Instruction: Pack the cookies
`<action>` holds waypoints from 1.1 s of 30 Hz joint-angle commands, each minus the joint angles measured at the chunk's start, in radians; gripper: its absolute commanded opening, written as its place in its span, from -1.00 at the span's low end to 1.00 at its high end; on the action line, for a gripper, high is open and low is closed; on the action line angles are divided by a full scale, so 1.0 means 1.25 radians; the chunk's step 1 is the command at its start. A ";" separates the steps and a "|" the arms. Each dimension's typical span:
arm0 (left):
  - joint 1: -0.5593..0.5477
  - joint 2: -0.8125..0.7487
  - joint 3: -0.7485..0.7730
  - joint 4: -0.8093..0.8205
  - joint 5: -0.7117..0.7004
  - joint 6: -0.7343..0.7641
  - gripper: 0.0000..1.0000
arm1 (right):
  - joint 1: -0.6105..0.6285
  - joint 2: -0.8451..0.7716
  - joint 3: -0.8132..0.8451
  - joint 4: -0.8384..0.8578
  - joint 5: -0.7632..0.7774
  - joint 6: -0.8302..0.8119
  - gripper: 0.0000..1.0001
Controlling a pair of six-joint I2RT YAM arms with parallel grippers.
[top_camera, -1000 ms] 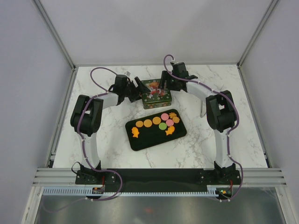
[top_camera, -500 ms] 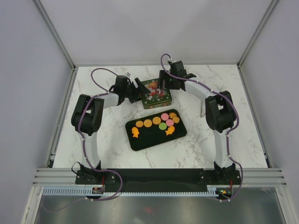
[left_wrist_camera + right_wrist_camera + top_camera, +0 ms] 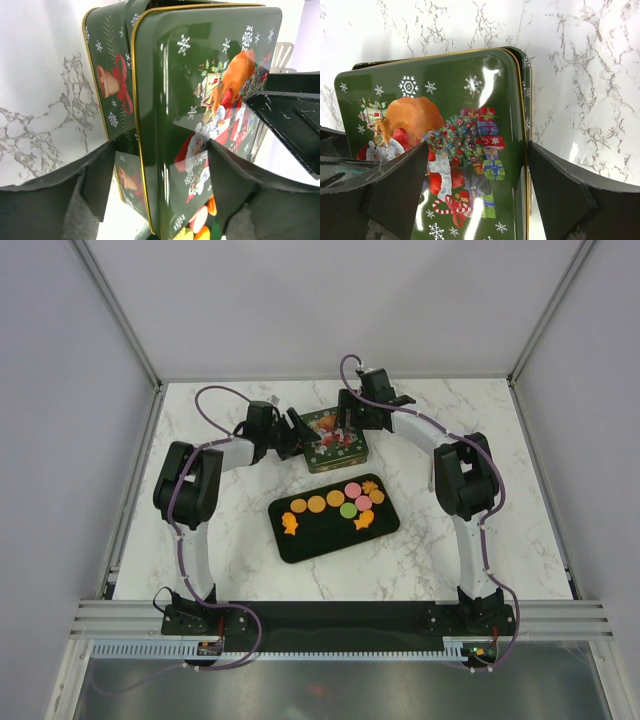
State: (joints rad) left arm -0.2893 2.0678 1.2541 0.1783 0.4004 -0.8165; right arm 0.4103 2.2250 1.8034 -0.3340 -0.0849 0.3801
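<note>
The cookies (image 3: pixel 335 499) lie on a black tray (image 3: pixel 300 545) in mid-table: round orange, pink and green ones and two orange fish and one other orange shape. A green Christmas tin (image 3: pixel 335 442) stands behind the tray, its picture lid (image 3: pixel 200 95) sitting slightly offset on the base (image 3: pixel 107 75). My left gripper (image 3: pixel 300 430) is open at the tin's left end; in the left wrist view (image 3: pixel 162 185) one finger is beside the side wall and the other over the lid. My right gripper (image 3: pixel 350 423) is open above the lid (image 3: pixel 435 140), its fingers (image 3: pixel 477 190) spanning the lid's right part.
White marble table (image 3: pixel 480 510) with a metal frame and grey walls around it. The arm bases stand on a black bar (image 3: pixel 340 618) at the near edge. Bare marble shows right of the tin (image 3: pixel 580 75).
My right wrist has shifted a little left and toward the back over the tin. The left arm, tin and tray of cookies have not moved.
</note>
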 commanded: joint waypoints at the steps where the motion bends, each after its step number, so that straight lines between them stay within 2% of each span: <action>1: -0.010 0.004 0.059 -0.073 0.021 -0.002 0.48 | 0.007 0.018 0.025 -0.014 -0.040 0.019 0.75; 9: 0.004 0.032 0.159 -0.158 0.014 0.025 0.63 | -0.007 -0.009 0.022 -0.022 -0.022 0.009 0.78; 25: 0.020 0.077 0.290 -0.290 0.015 0.089 0.69 | -0.044 0.020 0.051 0.017 -0.035 -0.033 0.91; 33: 0.020 0.152 0.418 -0.397 -0.027 0.139 0.68 | -0.061 0.114 0.107 0.034 -0.132 0.003 0.92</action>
State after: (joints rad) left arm -0.2695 2.2292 1.6890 -0.2459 0.3923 -0.7094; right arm 0.3386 2.3131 1.8996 -0.3161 -0.1898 0.3733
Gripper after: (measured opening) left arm 0.842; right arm 0.960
